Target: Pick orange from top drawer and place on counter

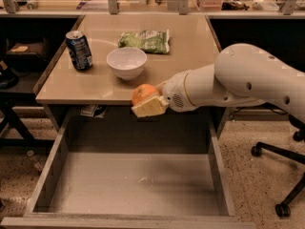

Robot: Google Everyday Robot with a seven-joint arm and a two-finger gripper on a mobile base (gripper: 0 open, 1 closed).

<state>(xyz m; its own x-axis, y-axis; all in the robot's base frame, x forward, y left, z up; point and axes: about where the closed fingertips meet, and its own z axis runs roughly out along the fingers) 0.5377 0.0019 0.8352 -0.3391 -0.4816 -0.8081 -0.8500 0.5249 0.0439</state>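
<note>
no readable text on can [79, 50] or green bag [144, 40], jaws holding orange [144, 93] at counter [190, 56] edge

My arm [248, 78]: white, jointed; I am reaching it in from the right, forearm lying roughly level. My gripper [146, 102]: I am holding it at the counter's [90, 88] front edge, fingers [151, 108] clamping the orange [143, 92].

Office-like lab: rolling chair [282, 209], cluttered benches [228, 3] behind; the gripper [144, 102] holds the orange [143, 92] at the counter [190, 51] edge.
</note>
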